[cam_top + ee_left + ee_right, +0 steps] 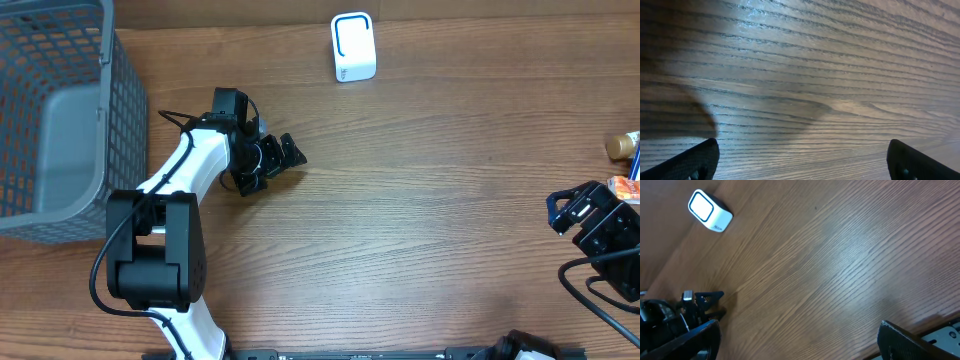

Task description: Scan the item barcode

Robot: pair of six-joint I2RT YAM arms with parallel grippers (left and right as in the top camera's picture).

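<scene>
Basket (125,100) in overhead view only; left gripper (274,170), right gripper (564,217) both spread wide, empty.

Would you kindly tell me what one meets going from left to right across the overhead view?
Gray basket → left tool → white scanner → right tool.

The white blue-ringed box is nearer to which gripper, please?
Left. The left gripper sits below-left of the white blue-ringed box; the right gripper is far off, lower right.
</scene>
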